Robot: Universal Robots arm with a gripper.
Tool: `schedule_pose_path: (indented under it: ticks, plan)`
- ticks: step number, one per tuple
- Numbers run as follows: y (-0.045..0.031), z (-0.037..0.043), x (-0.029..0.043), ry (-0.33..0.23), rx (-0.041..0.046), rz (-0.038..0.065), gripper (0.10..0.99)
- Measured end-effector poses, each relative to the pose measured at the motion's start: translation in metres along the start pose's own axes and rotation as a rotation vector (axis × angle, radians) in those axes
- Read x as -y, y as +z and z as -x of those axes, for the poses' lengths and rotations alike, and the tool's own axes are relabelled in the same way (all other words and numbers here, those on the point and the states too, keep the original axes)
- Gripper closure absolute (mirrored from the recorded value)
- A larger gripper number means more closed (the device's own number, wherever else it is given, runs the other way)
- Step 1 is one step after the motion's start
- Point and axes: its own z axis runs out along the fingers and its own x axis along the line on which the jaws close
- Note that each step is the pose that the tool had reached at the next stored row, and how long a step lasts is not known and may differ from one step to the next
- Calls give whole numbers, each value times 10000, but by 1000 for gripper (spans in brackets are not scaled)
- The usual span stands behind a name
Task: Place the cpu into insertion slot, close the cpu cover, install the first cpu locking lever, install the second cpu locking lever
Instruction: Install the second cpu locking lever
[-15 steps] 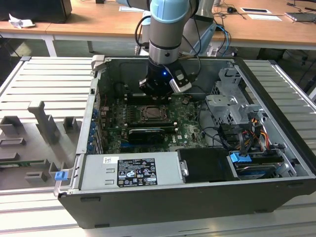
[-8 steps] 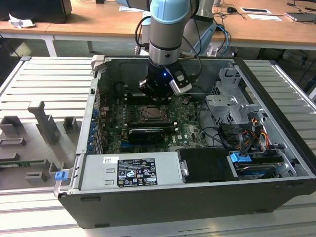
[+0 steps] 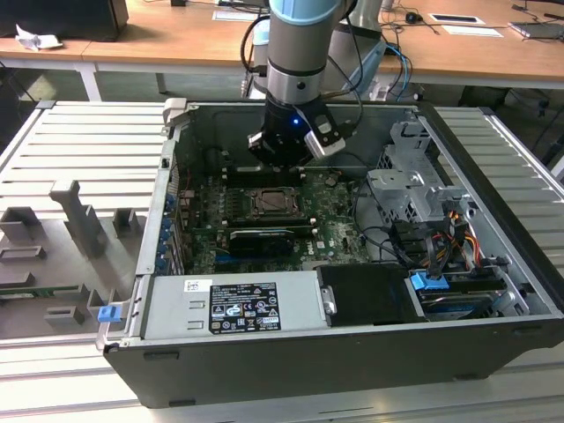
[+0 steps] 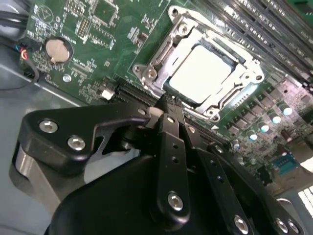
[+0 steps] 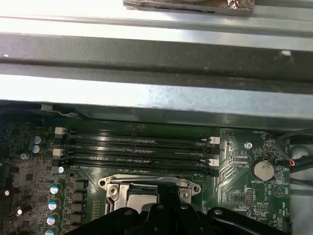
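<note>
Grey slatted benchtop [image 3: 79, 141] carried the open computer case [image 3: 493, 264], centre frame. Nearest in the second wrist view, the gripper [image 4: 168, 100] had its fingers pinched together, holding nothing. Just beyond, the cpu [image 4: 200, 73] sat in the insertion slot [image 4: 230, 53], the cpu cover [image 4: 164, 61] down around it. That chip looked light, stiff, fragile; best gripped by its edges.

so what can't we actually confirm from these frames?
- Locking levers' state: in the second wrist view the gripper covers the near edge of the cpu cover, which lies closed over the cpu.
- Insertion slot: in the first wrist view the gripper's body hides its lower half.
- Exterior view: socket area too small for lever detail.
</note>
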Motion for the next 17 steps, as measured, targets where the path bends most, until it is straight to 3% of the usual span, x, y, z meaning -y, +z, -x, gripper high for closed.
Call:
schedule_pose_path:
  ticks: [5, 11, 17]
  plan:
    - [-12, -6, 101, 1, -1, -1, 980]
    - [-31, -16, 274, 0, -1, -1, 980]
    - [-86, -21, 359, 0, 0, 0, 980]
